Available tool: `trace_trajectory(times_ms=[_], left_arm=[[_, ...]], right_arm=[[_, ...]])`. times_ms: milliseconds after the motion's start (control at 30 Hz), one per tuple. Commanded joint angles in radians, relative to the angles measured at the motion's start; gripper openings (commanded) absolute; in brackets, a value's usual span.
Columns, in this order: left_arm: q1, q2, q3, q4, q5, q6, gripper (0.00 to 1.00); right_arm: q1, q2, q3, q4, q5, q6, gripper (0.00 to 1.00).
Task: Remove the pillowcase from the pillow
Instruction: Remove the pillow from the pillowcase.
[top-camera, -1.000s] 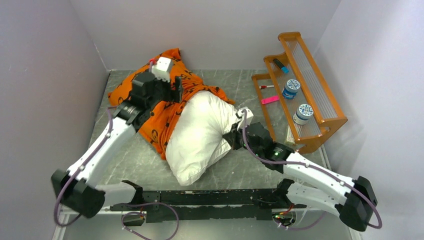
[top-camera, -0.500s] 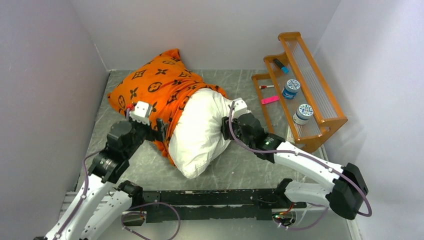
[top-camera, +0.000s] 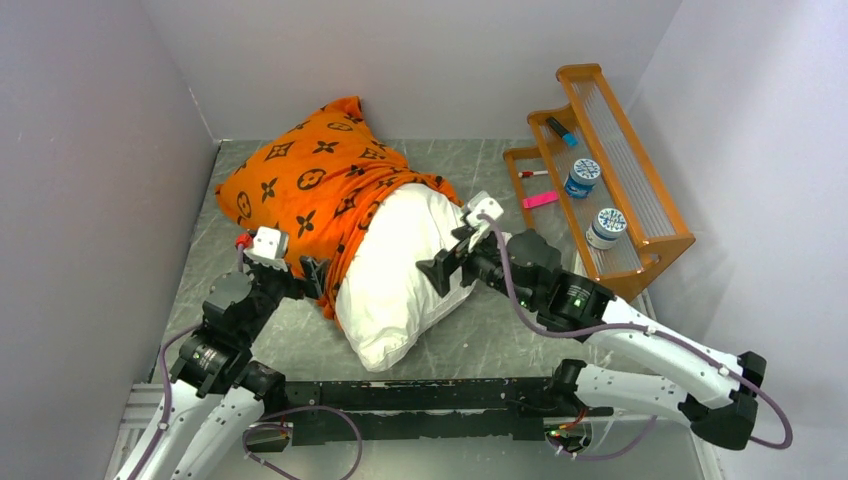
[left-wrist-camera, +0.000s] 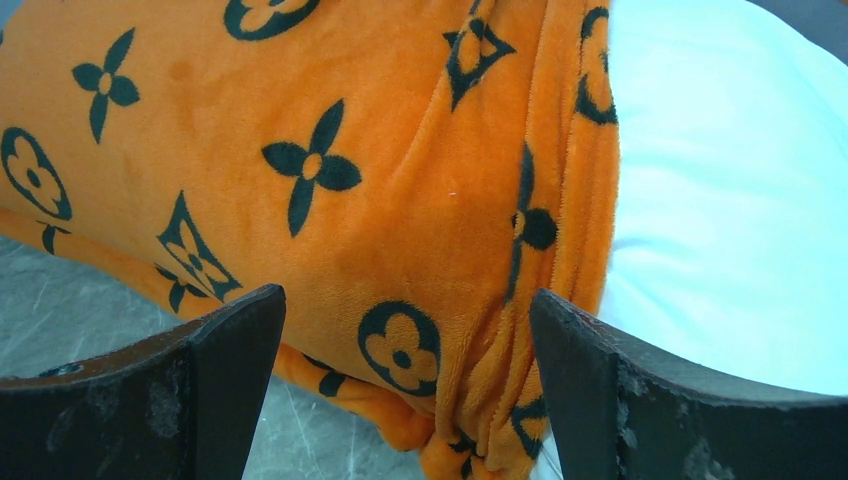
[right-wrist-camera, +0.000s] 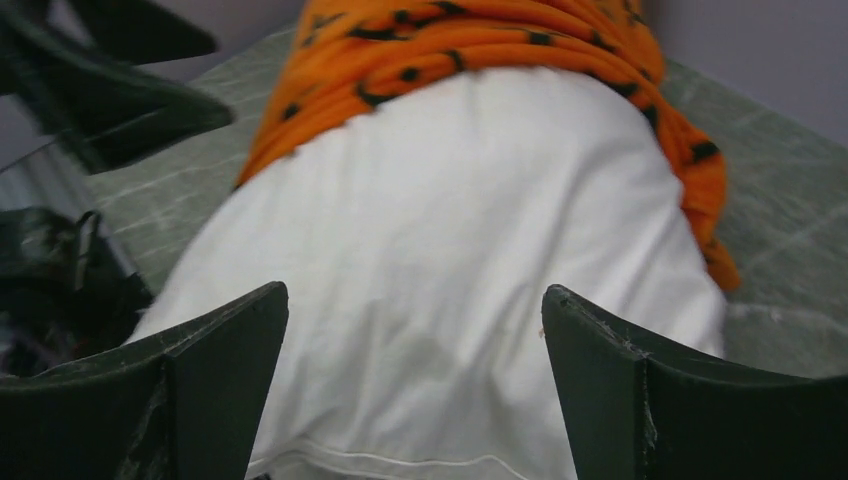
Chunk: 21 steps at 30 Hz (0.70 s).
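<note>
The far half of the pillow (top-camera: 395, 275) is covered by the pillowcase (top-camera: 300, 180), while the left gripper (left-wrist-camera: 405, 298) and the right gripper (right-wrist-camera: 412, 292) are held wide open, nothing grasped

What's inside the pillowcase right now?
The pillow: its far end fills the pillowcase, and its near half sticks out bare. The fabric hides how deep it reaches.

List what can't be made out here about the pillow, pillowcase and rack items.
- Far end of the pillow: top view, covered by the pillowcase.
- Labels on the jars: top view, too small.
- Pillow surface detail: right wrist view, blurred.
- Pillowcase outline: left wrist view, cut off by the frame edges.
</note>
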Motion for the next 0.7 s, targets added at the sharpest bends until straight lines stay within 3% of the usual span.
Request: trace_trajectory(times_ms=[0,300,667], left_arm=[[0.008,-0.014,-0.003,0.047,-0.004,-0.029,0.96],[0.029,0.012,-0.001,0.035,-0.060,-0.035,0.96],[0.060,0.020,-0.005,0.028,-0.061,-0.036,0.96]], right_arm=[[0.135,0.061,0.101,-0.053,0.002,-0.082,1.00],[0.476,0.317,0.267,-0.119,0.178,-0.246,1.00],[0.657,0.650,0.460,-0.228,0.431,-0.367,1.00]])
